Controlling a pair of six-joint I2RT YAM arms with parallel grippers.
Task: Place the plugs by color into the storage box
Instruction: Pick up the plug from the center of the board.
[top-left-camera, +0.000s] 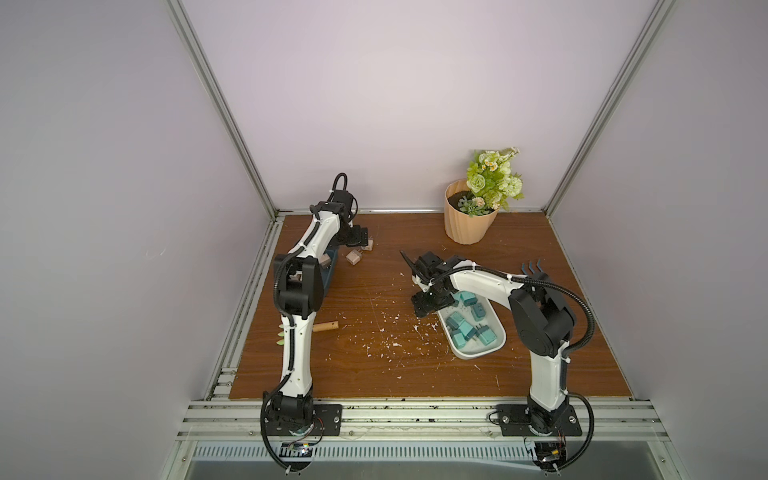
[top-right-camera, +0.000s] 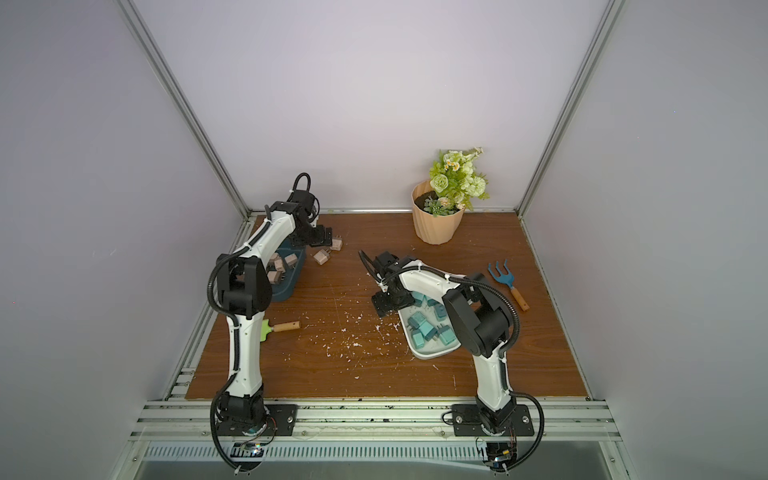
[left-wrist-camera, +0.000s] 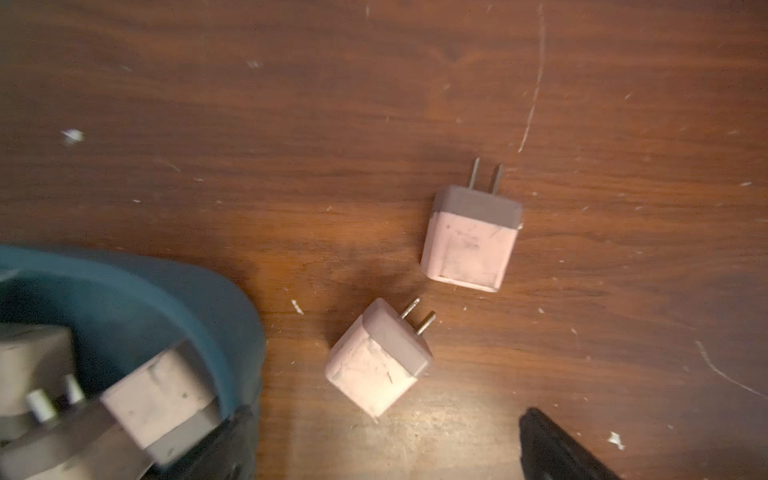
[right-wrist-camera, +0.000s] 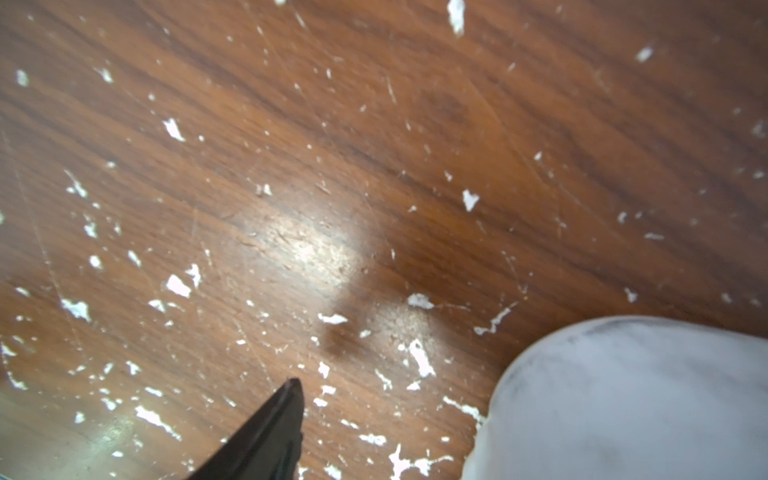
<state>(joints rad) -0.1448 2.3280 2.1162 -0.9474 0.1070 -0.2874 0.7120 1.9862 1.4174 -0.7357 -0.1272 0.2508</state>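
Two pinkish-tan plugs (left-wrist-camera: 376, 357) (left-wrist-camera: 471, 239) lie on the wooden table beside the dark teal storage box (left-wrist-camera: 216, 299). They show in both top views (top-left-camera: 354, 257) (top-right-camera: 336, 243). More pinkish-tan plugs (top-right-camera: 276, 266) sit inside that box. My left gripper (left-wrist-camera: 386, 444) is open just behind the nearer loose plug, with nothing between its fingers. Several teal plugs (top-left-camera: 465, 328) fill the white storage box (top-left-camera: 478, 354). My right gripper (top-left-camera: 409, 266) hovers open and empty at that box's far left corner. One of its fingers (right-wrist-camera: 270, 428) shows; the box wall (right-wrist-camera: 623, 395) hides the other.
A peach flower pot (top-left-camera: 469, 220) stands at the back. A blue hand rake (top-right-camera: 505, 278) lies to the right. A wooden-handled green tool (top-left-camera: 326, 327) lies by the left arm. White flecks (top-left-camera: 386, 332) litter the middle of the table.
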